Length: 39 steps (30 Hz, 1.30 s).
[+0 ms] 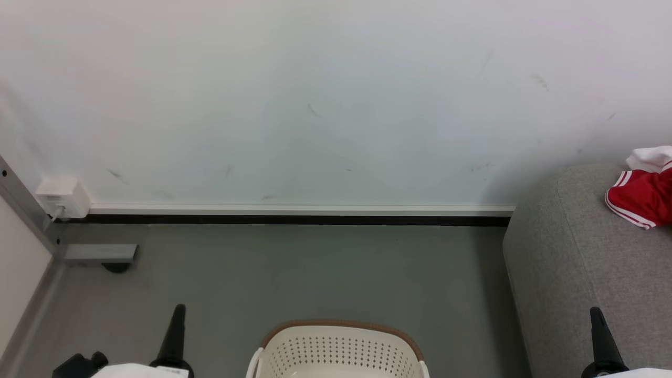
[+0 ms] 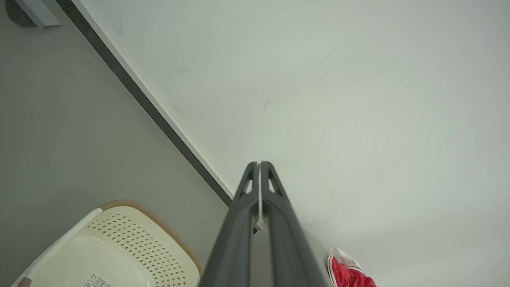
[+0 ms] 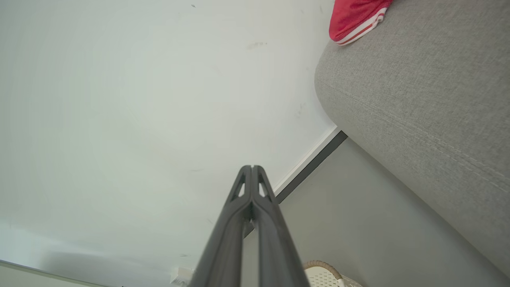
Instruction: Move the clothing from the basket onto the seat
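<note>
Red clothing point(image 1: 643, 197) w/ white stripes lies on the grey seat point(image 1: 567, 262), right edge, mid-height. Basket point(image 1: 341, 331) at bottom centre, left of seat, a strip of floor point(image 1: 462, 294) between. Left gripper point(image 1: 179, 310) bottom left, right gripper point(image 1: 595, 312) bottom right in front of seat: both pinched together, holding nothing. White wall box point(image 1: 58, 197) far left.

Scuffed white wall point(image 1: 336, 94) meets grey floor point(image 1: 315, 273) along a dark skirting strip point(image 1: 294, 220), a white box point(image 1: 60, 197) at left.
</note>
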{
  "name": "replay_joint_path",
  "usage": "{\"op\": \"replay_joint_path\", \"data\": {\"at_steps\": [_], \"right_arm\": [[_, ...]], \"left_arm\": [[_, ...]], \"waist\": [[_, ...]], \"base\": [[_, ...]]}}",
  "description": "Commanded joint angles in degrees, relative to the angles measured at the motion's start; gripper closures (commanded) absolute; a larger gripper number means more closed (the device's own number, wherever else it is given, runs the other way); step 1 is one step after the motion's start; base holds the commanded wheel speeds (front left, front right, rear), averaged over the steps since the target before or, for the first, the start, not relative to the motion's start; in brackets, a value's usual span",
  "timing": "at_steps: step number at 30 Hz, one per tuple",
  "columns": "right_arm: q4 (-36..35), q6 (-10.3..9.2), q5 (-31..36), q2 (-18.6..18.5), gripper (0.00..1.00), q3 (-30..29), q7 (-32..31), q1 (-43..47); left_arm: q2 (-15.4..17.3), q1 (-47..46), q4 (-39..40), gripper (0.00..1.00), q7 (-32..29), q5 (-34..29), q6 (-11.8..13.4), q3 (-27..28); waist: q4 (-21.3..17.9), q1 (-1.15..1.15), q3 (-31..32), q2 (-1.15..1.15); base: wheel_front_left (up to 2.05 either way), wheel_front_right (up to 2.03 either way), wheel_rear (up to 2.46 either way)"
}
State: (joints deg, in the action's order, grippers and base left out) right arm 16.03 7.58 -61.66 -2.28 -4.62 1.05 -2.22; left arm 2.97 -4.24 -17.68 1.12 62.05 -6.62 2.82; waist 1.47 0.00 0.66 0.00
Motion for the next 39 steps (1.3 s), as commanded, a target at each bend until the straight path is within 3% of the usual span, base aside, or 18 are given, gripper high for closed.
{"op": "replay_joint_path", "data": {"at_steps": [1,39], "right_arm": [[-0.74,-0.08,-1.46,-0.69,1.0,-0.38,-0.34,-1.08],[-1.4,-0.12,-21.34,-0.81,1.0,-1.57,-5.45,-3.74]], "left_arm": [[0.25,-1.18,0.79,1.0,-0.25,1.18,-0.41,0.25],[0.06,-2.26,2.67,1.0,-5.49,21.18,-0.78,2.84]], "waist": [[-0.01,0.0,-0.01,0.0],[-0.91,0.0,-0.41,0.0]], "base": [[0.0,0.0,0.0],[0.0,0.0,0.0]]}}
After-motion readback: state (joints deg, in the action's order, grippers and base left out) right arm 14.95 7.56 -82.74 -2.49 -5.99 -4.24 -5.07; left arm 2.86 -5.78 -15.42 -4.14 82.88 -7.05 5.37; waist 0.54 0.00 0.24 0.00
